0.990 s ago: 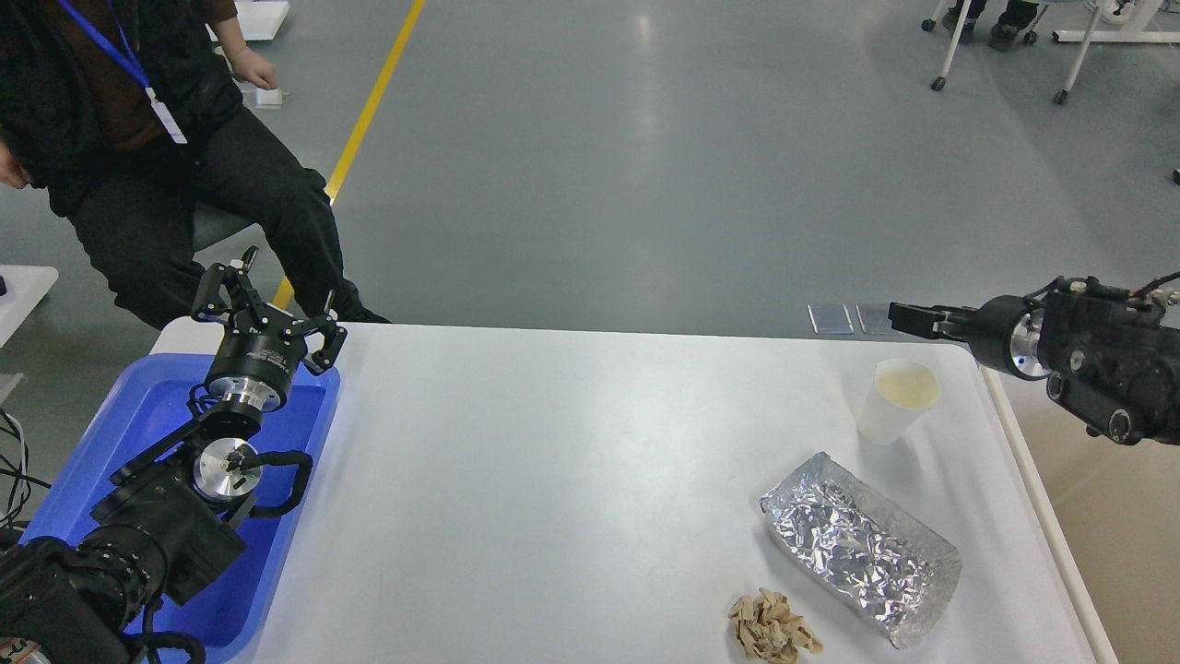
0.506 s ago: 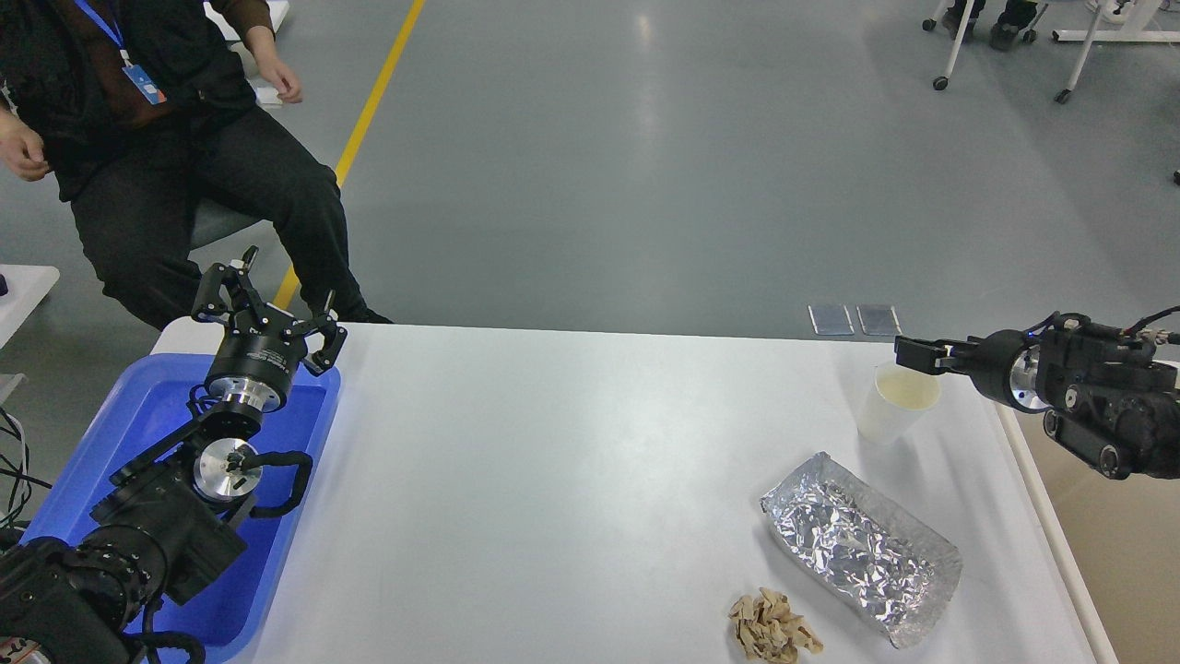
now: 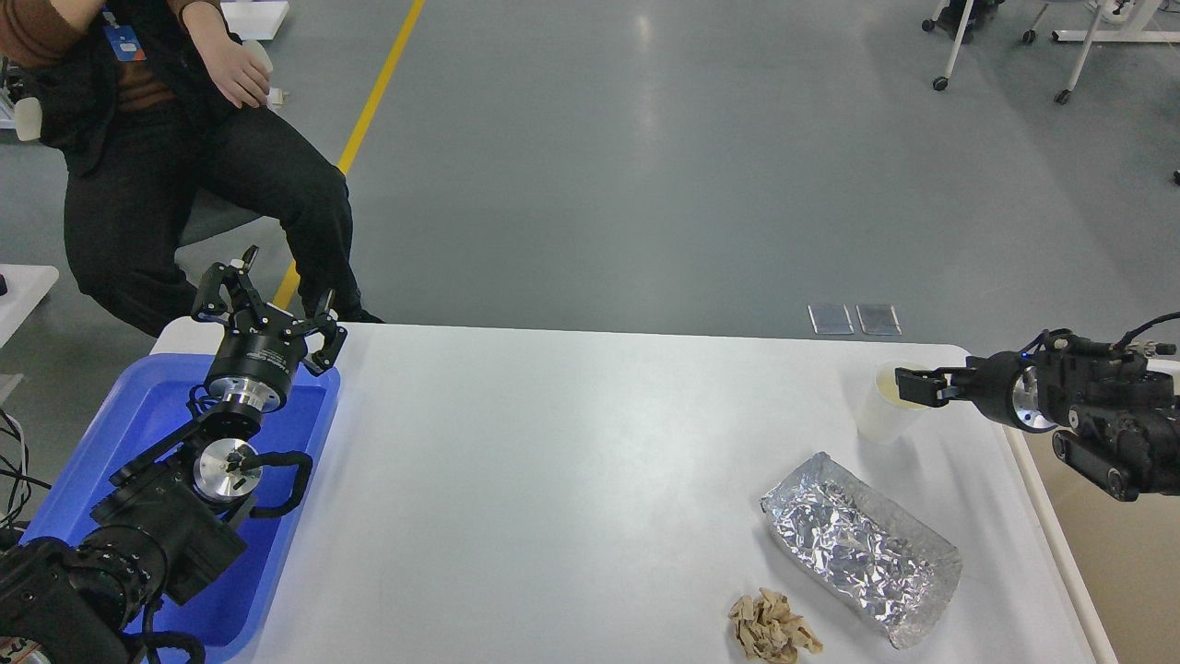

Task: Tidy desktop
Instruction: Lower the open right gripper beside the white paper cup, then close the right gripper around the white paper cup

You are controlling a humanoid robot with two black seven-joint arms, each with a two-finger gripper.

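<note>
The white desktop (image 3: 553, 480) fills the lower view. A white paper cup (image 3: 878, 420) stands near its far right corner. A crumpled foil tray (image 3: 857, 549) lies in front of the cup, with a brown crumpled paper wad (image 3: 772, 629) at the front edge. My right gripper (image 3: 913, 385) reaches in from the right, its tips over the cup's rim; seen side-on and dark, its fingers cannot be told apart. My left gripper (image 3: 272, 300) is open and empty, above the far right corner of the blue tray (image 3: 138, 415).
The blue tray sits at the desktop's left end, partly under my left arm. A seated person (image 3: 184, 166) is just beyond the far left corner. A beige bin (image 3: 1125, 563) stands off the right edge.
My right gripper has come down and forward, from above and right of the cup to its rim. The person has shifted his arms. My left arm has not moved.
</note>
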